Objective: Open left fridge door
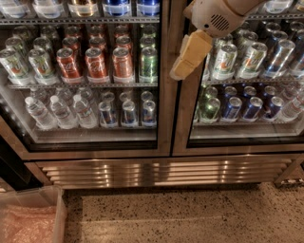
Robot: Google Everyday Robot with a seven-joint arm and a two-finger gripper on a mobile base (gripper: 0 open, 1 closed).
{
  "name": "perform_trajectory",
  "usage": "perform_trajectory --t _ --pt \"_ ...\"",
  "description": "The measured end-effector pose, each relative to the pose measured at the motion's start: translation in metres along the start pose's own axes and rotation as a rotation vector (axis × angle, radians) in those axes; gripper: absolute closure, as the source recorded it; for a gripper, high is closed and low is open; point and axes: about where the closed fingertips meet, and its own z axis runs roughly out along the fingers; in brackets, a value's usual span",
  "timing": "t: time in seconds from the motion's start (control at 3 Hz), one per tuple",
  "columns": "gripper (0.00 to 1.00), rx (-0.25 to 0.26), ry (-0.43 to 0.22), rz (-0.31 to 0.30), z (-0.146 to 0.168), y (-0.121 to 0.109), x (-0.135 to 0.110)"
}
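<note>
Just beside left fridge door [90,71] (shut), hand [183,69], over centre frame [171,123]

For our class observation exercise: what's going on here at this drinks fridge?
A robot arm is working at a two-door drinks fridge. Its gripper hangs high in front of the steel frame where the two doors meet. The left fridge door, with red cola cans and water bottles behind its glass, looks shut, so the opening is not yet done.

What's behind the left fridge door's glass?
Red cola cans, a green can, water bottles, small blue cans; back rows are hidden. End effector hangs beside the left fridge door's frame.
</note>
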Motion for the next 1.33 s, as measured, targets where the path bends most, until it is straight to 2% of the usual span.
perform_trajectory --t 0.33,1.33 --pt "0.0 -0.017 -0.042 -0.024 0.0176 -0.0069 -0.0216" --pt "0.0 -0.038 -0.058 -0.031 0.0178 -0.009 -0.018"
